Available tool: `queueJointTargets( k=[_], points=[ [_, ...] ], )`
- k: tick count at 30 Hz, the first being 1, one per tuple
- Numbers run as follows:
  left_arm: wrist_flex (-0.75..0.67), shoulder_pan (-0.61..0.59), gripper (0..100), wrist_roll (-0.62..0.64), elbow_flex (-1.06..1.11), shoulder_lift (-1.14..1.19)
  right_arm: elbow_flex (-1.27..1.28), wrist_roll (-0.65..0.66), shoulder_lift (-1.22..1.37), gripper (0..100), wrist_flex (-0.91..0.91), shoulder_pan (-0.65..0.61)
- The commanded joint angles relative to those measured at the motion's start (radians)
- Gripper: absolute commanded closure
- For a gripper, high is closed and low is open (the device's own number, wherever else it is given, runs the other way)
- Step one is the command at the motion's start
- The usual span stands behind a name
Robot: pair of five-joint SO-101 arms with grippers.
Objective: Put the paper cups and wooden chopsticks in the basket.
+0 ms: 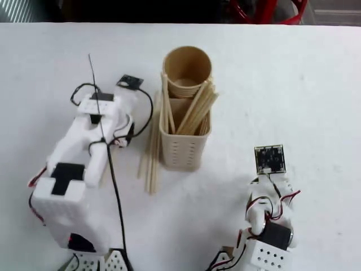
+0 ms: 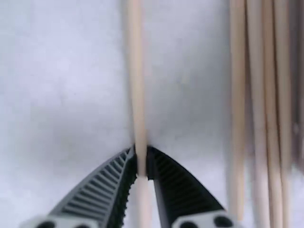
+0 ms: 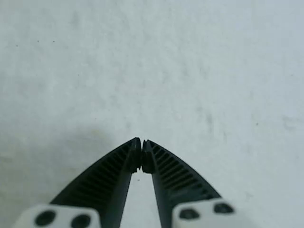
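White desk (image 1: 293, 84) lay under everything in the high view. A tan basket (image 1: 183, 152) stood in the middle of it. Stacked cups (image 1: 188, 68) sat in the far end of the basket. Some chopsticks (image 1: 197, 110) leaned inside it, with their tips poking over the rim. More loose chopsticks (image 1: 150, 155) lay flat on the desk just beside the basket, on the side of the left arm (image 1: 79, 158). That arm's front end was near them. The right arm (image 1: 269, 220) sat well apart on the other side of the basket, close to the front edge of the desk.

From the left wrist view, the left end effector (image 2: 141, 151) was clenched on one chopstick (image 2: 134, 71), pinched between its two dark tips. The stick ran straight away from the tips, over the desk. The loose chopsticks (image 2: 256, 95) lay side by side near it, not touching it.

From the right wrist view, the right end effector (image 3: 142, 154) was clenched, with its two tips pressed together. It hung over the desk.
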Motion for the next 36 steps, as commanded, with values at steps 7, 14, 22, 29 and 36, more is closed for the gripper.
queueJointTargets(
  k=[7, 14, 22, 29, 36],
  points=[
    [0.018, 0.008, 98, -0.009, 0.169, -0.573, 0.009, 0.002, -0.002, 98.1, 0.005, 0.008],
    [0.224, 0.085, 98, -0.006, -0.109, -0.829, 0.009, 0.002, -0.002, 98.1, 0.005, 0.008],
    [0.199, 0.286, 98, 0.002, -0.586, -0.839, 0.009, 0.002, -0.002, 98.1, 0.005, 0.008],
    [-0.015, 0.473, 98, 0.002, -0.637, -0.837, 0.009, 0.002, -0.002, 98.1, 0.005, 0.008],
    [-0.269, 0.509, 98, -0.006, -0.446, -0.839, 0.009, 0.002, -0.002, 98.1, 0.005, 0.008]
  ],
)
